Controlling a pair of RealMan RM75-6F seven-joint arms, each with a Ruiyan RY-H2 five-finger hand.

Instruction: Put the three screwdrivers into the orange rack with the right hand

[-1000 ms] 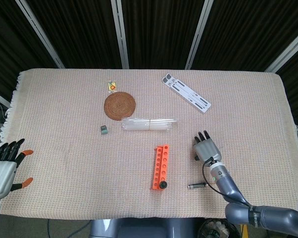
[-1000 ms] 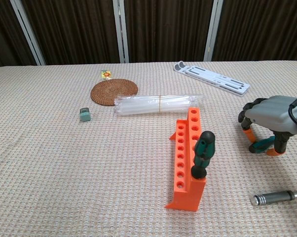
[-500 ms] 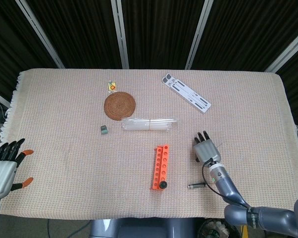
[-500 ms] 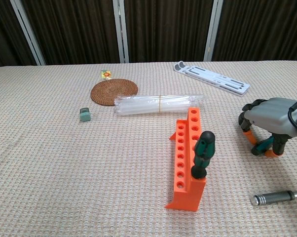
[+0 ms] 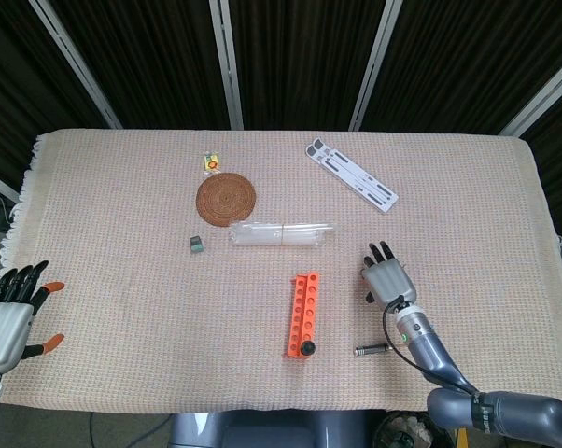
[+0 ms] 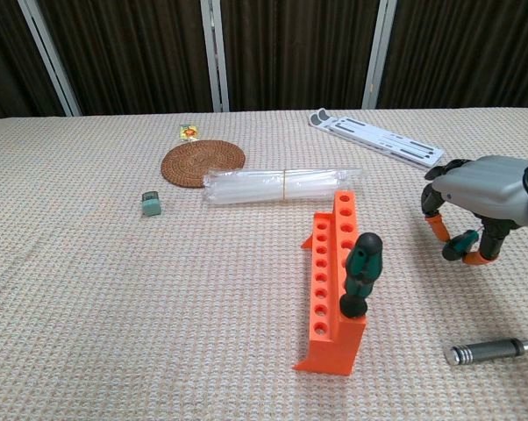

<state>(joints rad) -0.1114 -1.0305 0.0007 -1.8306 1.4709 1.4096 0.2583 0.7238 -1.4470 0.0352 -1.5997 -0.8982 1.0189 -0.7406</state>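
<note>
The orange rack (image 5: 302,313) (image 6: 332,263) lies at mid-table, and a green-and-black screwdriver (image 6: 360,274) (image 5: 307,348) stands in its nearest hole. To its right my right hand (image 5: 386,278) (image 6: 476,191) hovers palm down just above the cloth. It pinches a small green-handled screwdriver (image 6: 460,248) between orange-tipped fingers, and the palm hides most of it. A silver-handled screwdriver (image 5: 372,350) (image 6: 488,351) lies on the cloth nearer to me than that hand. My left hand (image 5: 10,313) hangs off the table's left front corner with fingers spread and nothing in it.
Behind the rack lies a bundle of clear plastic tubes (image 6: 281,185). A woven round coaster (image 6: 203,162), a small grey-green block (image 6: 151,204) and a yellow packet (image 6: 189,132) sit at the back left. A white slotted bracket (image 6: 380,139) lies at the back right.
My right hand has lifted slightly off the cloth and shifted a little away from me, the green piece rising with its fingertips. The rack, the silver screwdriver and the left hand stayed put.
</note>
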